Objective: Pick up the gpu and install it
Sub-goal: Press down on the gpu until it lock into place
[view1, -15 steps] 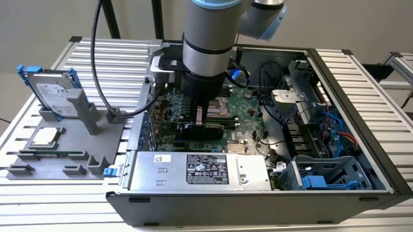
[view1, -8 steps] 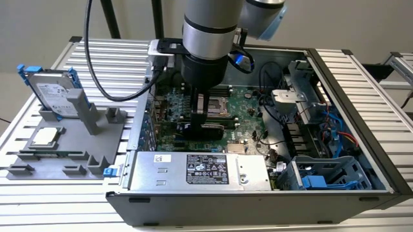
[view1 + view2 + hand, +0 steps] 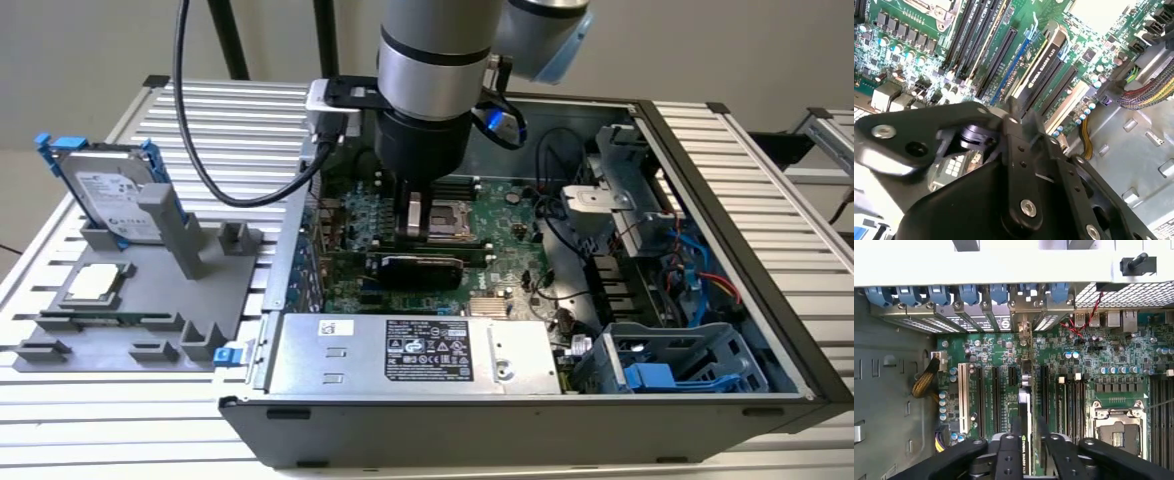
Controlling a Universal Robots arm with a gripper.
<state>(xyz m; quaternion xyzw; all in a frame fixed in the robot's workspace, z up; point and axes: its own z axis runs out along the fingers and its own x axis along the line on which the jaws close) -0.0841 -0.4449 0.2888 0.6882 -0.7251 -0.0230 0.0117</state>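
Note:
The gpu (image 3: 422, 266) stands on edge in a slot of the green motherboard (image 3: 514, 215) inside the open computer case. In the first wrist view the gpu (image 3: 1024, 405) is seen edge-on, its bracket end reaching the row of blue slot clips. In the second wrist view its black cooler (image 3: 1046, 62) runs along the slots. My gripper (image 3: 414, 235) hangs straight down just above the card. Its black fingers (image 3: 1010, 450) straddle the card's top edge with a small gap, so it is open. The gripper (image 3: 1011, 112) covers the card's near end.
A silver hard drive (image 3: 114, 190) with blue rails and a small square processor chip (image 3: 94, 283) sit on the grey holder (image 3: 180, 300) outside the case. The power supply (image 3: 414, 355), the bare CPU socket (image 3: 1116, 432), loose cables (image 3: 561, 235) and a blue drive cage (image 3: 667, 375) crowd the case.

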